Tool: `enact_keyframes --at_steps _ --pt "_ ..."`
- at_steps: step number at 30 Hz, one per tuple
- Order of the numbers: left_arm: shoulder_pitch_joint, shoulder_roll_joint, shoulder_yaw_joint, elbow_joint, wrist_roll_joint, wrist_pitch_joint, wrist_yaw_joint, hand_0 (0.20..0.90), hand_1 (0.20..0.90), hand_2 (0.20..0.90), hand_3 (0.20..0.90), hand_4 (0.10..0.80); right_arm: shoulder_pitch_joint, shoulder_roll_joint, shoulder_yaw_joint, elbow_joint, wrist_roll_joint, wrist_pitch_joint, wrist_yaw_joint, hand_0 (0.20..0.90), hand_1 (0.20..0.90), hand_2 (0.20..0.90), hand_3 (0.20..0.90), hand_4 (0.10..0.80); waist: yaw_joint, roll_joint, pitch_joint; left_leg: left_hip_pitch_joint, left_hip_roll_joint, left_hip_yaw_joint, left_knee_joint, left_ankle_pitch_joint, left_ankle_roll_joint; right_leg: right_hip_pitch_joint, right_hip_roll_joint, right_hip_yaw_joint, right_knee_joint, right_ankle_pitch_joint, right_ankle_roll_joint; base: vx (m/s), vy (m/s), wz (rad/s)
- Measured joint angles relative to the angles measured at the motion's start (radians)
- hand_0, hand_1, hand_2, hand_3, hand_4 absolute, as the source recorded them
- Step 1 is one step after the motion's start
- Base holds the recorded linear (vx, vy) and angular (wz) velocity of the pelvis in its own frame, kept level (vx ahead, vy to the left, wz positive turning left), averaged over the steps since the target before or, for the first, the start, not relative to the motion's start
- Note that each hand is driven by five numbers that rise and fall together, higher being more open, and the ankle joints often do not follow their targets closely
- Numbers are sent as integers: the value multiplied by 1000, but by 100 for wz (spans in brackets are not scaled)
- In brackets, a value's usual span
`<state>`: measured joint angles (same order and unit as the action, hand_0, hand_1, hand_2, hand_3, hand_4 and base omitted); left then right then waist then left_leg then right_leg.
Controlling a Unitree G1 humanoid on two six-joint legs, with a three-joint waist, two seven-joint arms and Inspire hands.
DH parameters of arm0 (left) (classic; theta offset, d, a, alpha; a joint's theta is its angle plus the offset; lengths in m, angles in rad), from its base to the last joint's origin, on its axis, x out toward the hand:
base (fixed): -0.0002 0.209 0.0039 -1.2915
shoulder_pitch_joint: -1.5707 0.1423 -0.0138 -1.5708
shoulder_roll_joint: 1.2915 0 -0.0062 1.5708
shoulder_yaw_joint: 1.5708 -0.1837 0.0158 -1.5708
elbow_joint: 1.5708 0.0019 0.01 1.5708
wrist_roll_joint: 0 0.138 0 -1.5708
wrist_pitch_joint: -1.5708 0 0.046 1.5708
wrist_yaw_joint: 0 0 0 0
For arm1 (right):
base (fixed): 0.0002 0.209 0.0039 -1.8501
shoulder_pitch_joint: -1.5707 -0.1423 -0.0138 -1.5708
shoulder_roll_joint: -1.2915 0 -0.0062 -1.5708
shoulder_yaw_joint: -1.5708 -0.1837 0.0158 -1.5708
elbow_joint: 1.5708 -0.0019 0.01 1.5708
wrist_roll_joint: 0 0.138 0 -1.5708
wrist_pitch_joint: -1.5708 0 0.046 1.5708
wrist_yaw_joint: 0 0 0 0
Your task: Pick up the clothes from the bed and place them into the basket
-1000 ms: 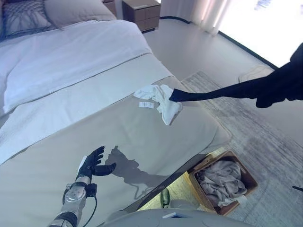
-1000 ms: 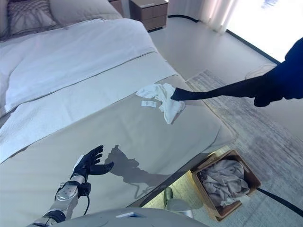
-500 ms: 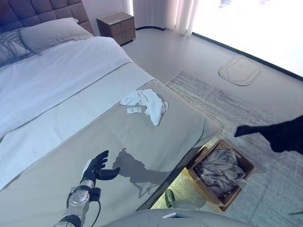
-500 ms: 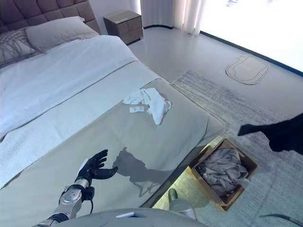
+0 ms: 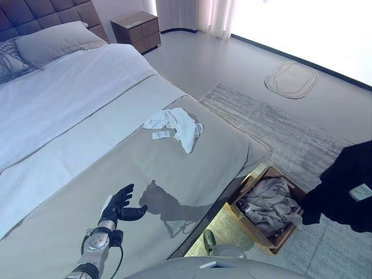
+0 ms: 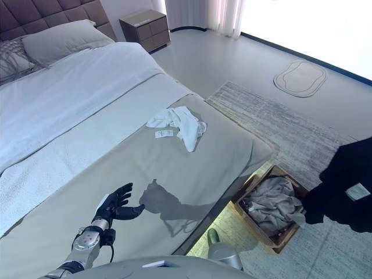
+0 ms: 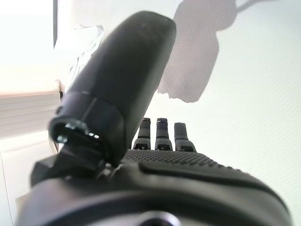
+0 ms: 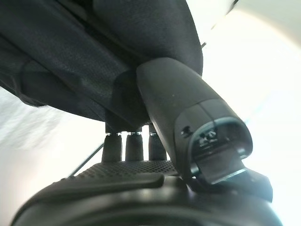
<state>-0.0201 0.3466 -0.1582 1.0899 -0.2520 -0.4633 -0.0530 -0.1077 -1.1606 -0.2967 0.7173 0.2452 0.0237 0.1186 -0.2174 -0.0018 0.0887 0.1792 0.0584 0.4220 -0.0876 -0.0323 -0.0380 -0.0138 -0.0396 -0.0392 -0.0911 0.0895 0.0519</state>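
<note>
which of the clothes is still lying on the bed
The white garment lies crumpled on the bed. The grey clothes fill the basket; the dark garment hangs beside it.

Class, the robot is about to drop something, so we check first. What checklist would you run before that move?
1. Black garment carried by right hand: ok.
2. Garment centred over basket: not ok, it shows at the basket's right edge.
3. Room in basket: cannot tell, grey clothes fill it.
4. Left hand open, empty, above bed: ok.
5. Bed cleared: not ok, white clothes lie there.
</note>
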Motion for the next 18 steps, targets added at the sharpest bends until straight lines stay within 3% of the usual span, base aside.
enact_keyframes --at_steps 18 --pt "-11 3 12 -16 17 24 -10 900 900 900 900 800 0 87 38 -86 -38 -12 -6 300 300 300 200 100 24 -14 58 3 4 -9 0 0 0 6 0 -10 0 1 -1 -6 -3 1"
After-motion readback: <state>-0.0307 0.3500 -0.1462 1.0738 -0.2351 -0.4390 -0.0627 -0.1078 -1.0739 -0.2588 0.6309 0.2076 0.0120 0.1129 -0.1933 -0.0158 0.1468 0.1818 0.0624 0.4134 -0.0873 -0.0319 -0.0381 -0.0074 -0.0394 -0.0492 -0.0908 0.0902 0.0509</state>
